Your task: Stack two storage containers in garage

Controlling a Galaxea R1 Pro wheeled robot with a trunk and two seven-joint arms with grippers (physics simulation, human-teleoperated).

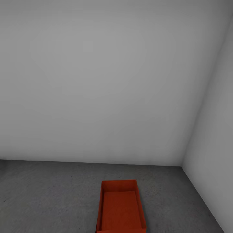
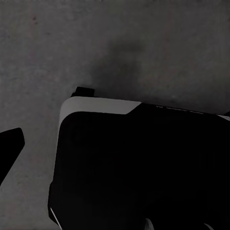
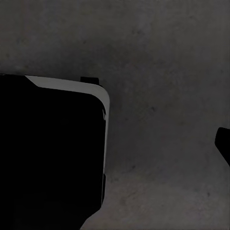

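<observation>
Orange bin on grey concrete floor nr wall corner; tool states unclear.

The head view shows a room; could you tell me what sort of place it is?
Probably a garage: a rough dark grey concrete floor, bare grey-white walls meeting at a corner, and one orange-red storage container on the floor.

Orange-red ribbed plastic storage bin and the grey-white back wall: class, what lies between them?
In the head view, nothing but bare dark grey concrete floor lies between the orange-red bin and the grey-white back wall.
</observation>
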